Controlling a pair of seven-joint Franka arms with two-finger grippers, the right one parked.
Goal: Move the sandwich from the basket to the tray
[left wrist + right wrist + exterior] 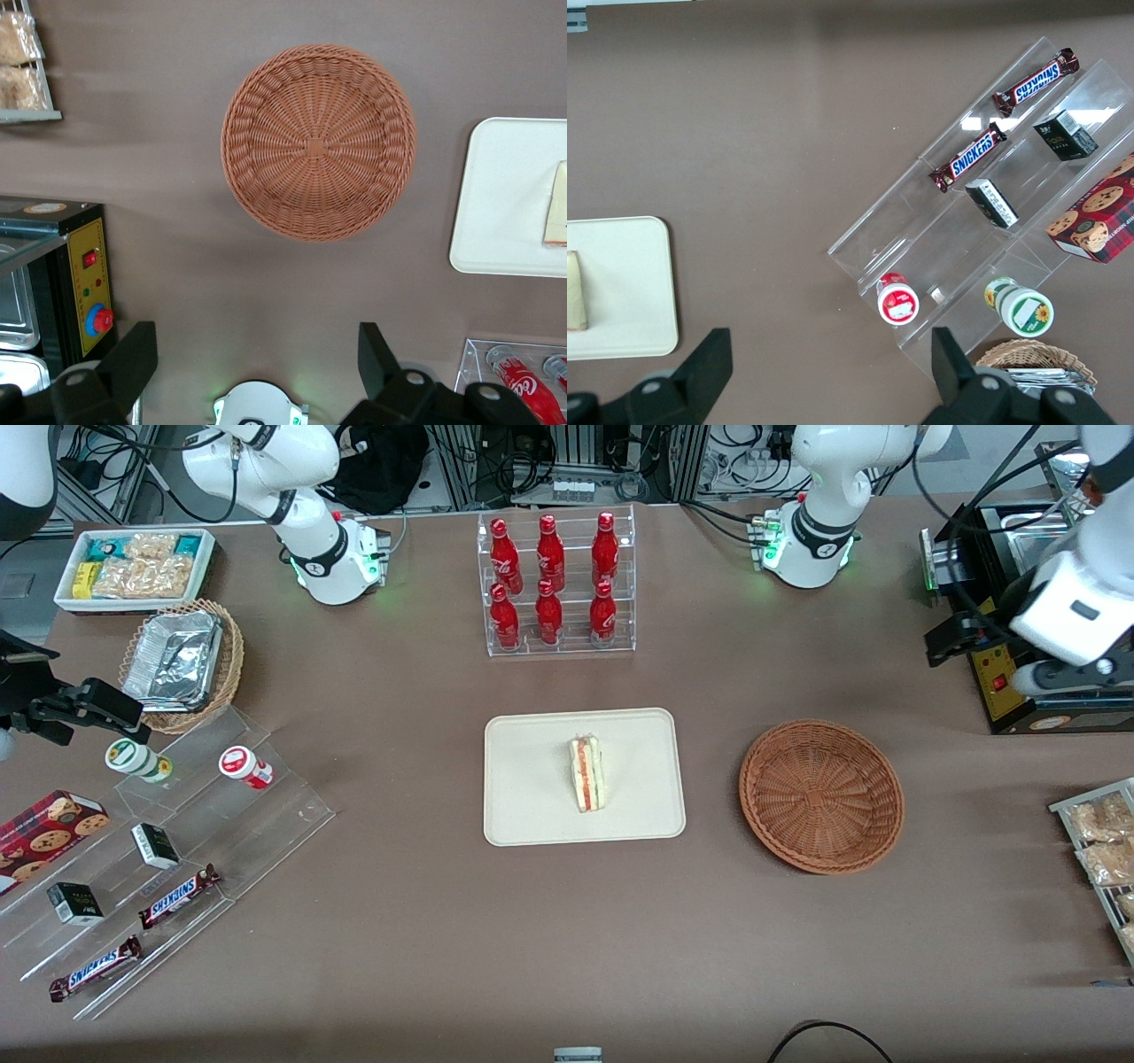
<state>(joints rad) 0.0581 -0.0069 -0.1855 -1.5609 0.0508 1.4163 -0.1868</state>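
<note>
The sandwich (586, 773) lies on the tray (523, 815) at the centre of the front view, so the placing looks done. The basket (821, 795), right of centre there, holds nothing. The gripper (952, 638) hangs at the right edge, high and well apart from both, fingers (133, 359) spread and holding nothing, apparently parked clear.
</note>
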